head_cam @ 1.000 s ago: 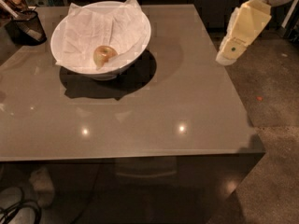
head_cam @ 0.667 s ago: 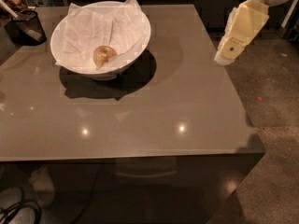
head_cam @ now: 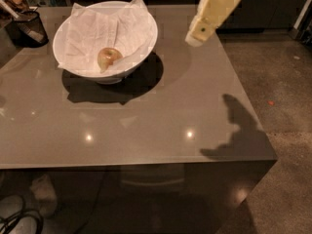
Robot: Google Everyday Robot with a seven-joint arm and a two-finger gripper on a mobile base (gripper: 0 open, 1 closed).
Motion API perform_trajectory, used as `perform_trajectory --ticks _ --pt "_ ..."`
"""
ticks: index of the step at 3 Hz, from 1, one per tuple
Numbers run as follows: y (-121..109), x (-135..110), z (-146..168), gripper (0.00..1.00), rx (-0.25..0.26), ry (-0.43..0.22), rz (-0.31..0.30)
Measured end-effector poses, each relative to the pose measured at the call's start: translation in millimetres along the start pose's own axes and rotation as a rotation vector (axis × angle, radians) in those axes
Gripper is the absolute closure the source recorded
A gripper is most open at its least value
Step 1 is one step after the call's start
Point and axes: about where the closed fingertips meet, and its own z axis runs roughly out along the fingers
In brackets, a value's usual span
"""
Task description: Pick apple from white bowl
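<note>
The apple point(head_cam: 108, 58) is small, yellowish-green with a reddish blush, and lies in the white bowl point(head_cam: 143, 47), which is lined with crumpled white paper and stands on the grey table at the back left. The gripper point(head_cam: 195, 37) hangs from a cream-coloured arm at the top right, above the table's far right part, well to the right of the bowl and higher than it. It holds nothing that I can see.
A small dark mesh cup point(head_cam: 27, 28) with utensils stands at the far left corner. The glossy grey table point(head_cam: 146, 126) ends at a front edge and a right edge, with speckled floor point(head_cam: 278, 82) to the right. Cables lie on the floor at bottom left.
The gripper has moved left, from off the table's right edge to above its far right part, closer to the bowl. The apple and bowl have not moved.
</note>
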Motion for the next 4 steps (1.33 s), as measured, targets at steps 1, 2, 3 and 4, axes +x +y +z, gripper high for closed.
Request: perform_trajectory --ticks 1,2,3,4 --pt "-1 -3 -1 0.0 0.004 -0.006 -0.002" --pt "-7 -13 7 0.0 -0.016 -0.023 0.026" --pt "-22 -50 28 0.0 -0.044 -0.062 -0.001" --pt "-22 -50 28 0.0 -0.044 -0.061 -0.001"
